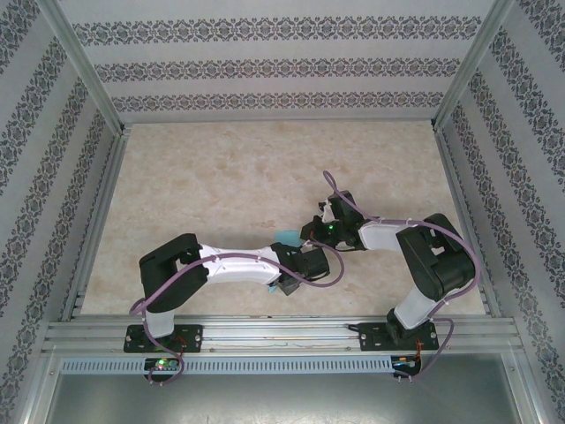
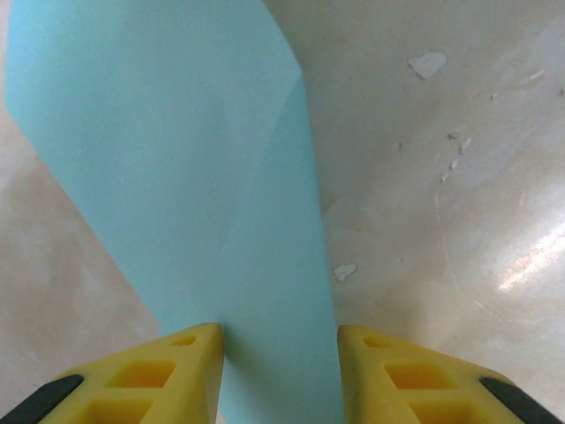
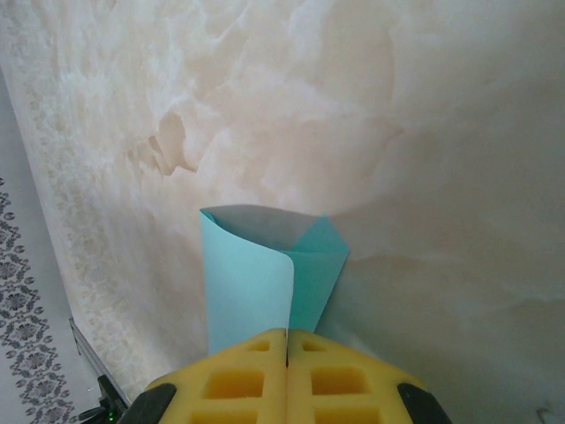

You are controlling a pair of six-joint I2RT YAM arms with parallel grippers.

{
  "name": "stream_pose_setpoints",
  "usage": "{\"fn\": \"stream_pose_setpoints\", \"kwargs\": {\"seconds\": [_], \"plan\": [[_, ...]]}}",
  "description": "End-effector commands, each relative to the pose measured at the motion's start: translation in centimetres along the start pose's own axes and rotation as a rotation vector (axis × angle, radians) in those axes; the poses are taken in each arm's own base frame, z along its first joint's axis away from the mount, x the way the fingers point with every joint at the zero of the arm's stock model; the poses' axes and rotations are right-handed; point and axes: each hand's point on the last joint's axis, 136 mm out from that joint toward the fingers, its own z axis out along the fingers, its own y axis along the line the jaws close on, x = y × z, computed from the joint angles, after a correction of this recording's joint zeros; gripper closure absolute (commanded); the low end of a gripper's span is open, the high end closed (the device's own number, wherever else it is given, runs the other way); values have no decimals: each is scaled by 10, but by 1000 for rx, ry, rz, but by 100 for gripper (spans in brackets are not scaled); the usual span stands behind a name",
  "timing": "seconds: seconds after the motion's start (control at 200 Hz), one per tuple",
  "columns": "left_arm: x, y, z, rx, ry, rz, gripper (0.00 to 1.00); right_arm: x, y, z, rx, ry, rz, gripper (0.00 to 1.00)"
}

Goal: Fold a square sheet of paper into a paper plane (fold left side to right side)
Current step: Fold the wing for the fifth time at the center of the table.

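The square sheet of paper [image 2: 203, 132] is turquoise-blue, creased and partly folded over. In the left wrist view a strip of it runs down between the yellow fingers [image 2: 177, 371] of my left gripper [image 2: 280, 331], whose jaws stand apart on either side of it. In the right wrist view the sheet [image 3: 247, 283] curls upward, one flap bending over a darker pointed layer, and my right gripper [image 3: 288, 334] is shut on its near edge. From above, both grippers meet mid-table, left [image 1: 288, 281] and right [image 1: 307, 233], with a bit of paper [image 1: 286, 235] showing between them.
The table [image 1: 221, 185] is beige marbled, with small chipped spots [image 2: 427, 64] near the paper. Aluminium rails [image 1: 282, 331] run along the near edge, and patterned walls [image 1: 265, 62] close in the back and both sides. Purple cables loop off both arms.
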Motion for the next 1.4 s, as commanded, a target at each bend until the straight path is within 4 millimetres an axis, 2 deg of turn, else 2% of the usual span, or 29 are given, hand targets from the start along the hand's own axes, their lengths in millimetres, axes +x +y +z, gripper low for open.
{"fn": "stream_pose_setpoints", "kwargs": {"seconds": [0.0,0.375,0.475,0.635,0.764,0.994,1.199,1.394], "plan": [[14,-10,6,24,45,5,62,-1,-2,4,23,-1,-11,100],[20,-22,8,84,79,-19,62,1,-9,6,50,3,-3,100],[16,-18,0,76,56,-39,57,1,-9,7,48,7,-1,100],[3,-11,-16,70,-5,-62,56,1,-5,7,38,8,3,100],[-1,-9,-20,30,-25,-36,55,1,-4,6,34,6,13,100],[7,-6,-9,-58,12,22,56,4,-2,8,23,13,42,100],[6,2,-10,-111,-1,39,57,5,-1,10,22,19,53,100],[7,0,-6,-109,4,43,64,5,0,11,19,22,62,100]]}}
